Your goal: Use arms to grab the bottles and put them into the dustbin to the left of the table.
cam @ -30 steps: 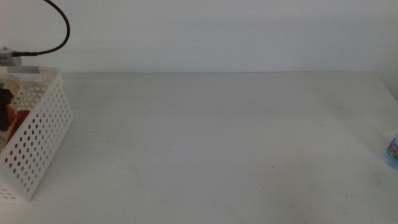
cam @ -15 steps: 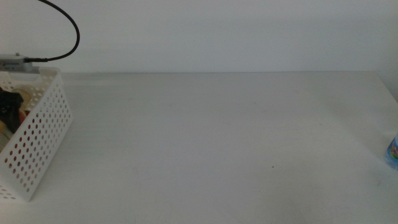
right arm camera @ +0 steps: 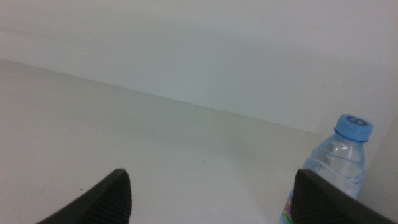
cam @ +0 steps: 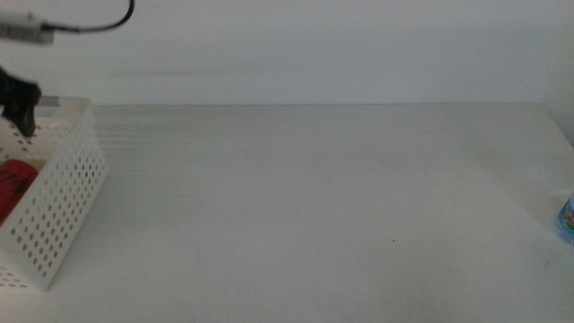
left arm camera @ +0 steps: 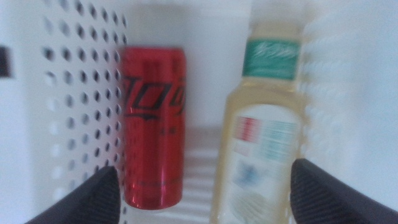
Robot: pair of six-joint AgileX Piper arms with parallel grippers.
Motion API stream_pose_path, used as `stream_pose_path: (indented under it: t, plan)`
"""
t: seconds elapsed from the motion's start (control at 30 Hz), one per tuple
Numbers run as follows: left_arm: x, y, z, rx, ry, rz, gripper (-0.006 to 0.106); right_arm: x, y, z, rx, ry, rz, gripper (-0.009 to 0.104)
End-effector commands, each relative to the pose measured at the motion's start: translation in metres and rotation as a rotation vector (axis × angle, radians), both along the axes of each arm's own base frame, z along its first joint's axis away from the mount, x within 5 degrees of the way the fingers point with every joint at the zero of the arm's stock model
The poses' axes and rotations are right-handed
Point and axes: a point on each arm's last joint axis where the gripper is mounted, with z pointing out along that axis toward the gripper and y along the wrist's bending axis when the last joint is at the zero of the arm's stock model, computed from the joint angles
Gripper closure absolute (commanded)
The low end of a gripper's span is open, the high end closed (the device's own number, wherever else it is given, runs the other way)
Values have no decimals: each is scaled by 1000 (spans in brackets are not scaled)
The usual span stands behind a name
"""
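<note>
My left gripper [cam: 20, 100] hangs open and empty above the white perforated dustbin [cam: 63, 206] at the table's left edge; its wrist view [left arm camera: 202, 190] looks down into the bin. Inside lie the red soda can [left arm camera: 152, 127], also showing in the middle view [cam: 15, 186], and beside it the bottle of yellow liquid with a green label [left arm camera: 261, 134]. My right gripper [right arm camera: 211, 186] is open and empty, out of the middle view. The small blue-capped water bottle [right arm camera: 333, 168] stands upright on the table [cam: 314, 197], just past its jaw, at the far right edge in the middle view [cam: 567, 215].
A black cable [cam: 99, 23] loops above the dustbin at the top left. A plain pale wall runs along the table's far edge.
My left gripper has risen out of the dustbin to above its rim, and the red can now lies uncovered inside. The water bottle has not moved.
</note>
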Motion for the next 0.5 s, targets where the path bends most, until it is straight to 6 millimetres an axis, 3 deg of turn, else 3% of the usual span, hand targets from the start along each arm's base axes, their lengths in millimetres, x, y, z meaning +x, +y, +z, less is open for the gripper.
stream_pose_path:
  t: [0.0, 0.2, 0.47]
  plan:
    - [-24, -15, 48, 41, -63, 10, 10, -2, -1, 11, -6, -111, -12, 28]
    - [-52, -32, 89, 6, -195, 25, 10, -2, -1, 11, -6, -111, -12, 28]
    - [-114, -65, 135, -211, -510, -122, 10, -2, -1, 11, -6, -111, -12, 28]
